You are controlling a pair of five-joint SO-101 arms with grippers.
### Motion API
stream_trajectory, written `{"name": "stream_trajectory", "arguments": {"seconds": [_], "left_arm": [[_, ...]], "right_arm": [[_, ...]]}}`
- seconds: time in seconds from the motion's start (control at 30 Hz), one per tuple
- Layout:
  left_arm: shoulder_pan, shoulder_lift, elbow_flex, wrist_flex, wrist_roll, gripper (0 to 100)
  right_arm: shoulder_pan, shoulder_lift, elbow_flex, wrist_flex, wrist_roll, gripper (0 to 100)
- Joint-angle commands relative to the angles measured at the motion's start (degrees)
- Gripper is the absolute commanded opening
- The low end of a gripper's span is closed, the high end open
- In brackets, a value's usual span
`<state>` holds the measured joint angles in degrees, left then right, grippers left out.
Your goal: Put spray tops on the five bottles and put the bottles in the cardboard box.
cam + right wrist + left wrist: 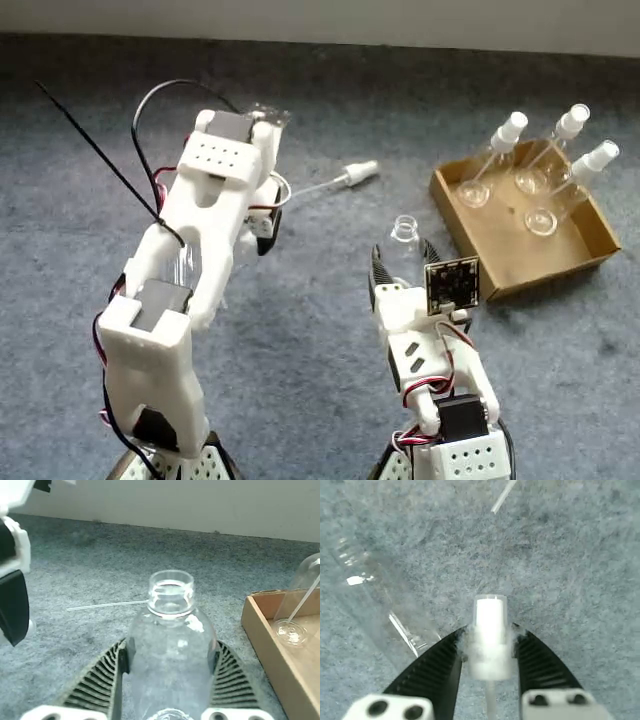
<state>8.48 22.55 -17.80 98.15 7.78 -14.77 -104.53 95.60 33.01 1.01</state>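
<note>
High camera looks down; wrist cameras sit close above the carpet [300, 380].

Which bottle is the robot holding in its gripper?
The open-necked bottle in the right gripper, the one with no sprayer on. Three of the other four bottles sit in the cardboard box with white tops on.

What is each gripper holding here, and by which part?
Left gripper clamps a spray top by the sides of its head; right gripper clamps an uncapped bottle by its body, below the neck.
</note>
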Motion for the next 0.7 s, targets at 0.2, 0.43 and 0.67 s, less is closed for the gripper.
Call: {"name": "stream_trajectory", "arguments": {"seconds": [0.2,0.43,0.67], "left_arm": [[0.92,-16.31,3.03,1.05,0.18,1],[2.51,-34.68,17.19,0.62,0.18,1],[4.7,-45.32,40.92,-17.93,0.18,1]], "right_arm": [[-0.4,-0.57,7.69,0.4,-0.26,10.2],[-0.4,-0.57,7.69,0.4,-0.26,10.2],[-0.4,-0.57,7.69,0.4,-0.26,10.2]]}}
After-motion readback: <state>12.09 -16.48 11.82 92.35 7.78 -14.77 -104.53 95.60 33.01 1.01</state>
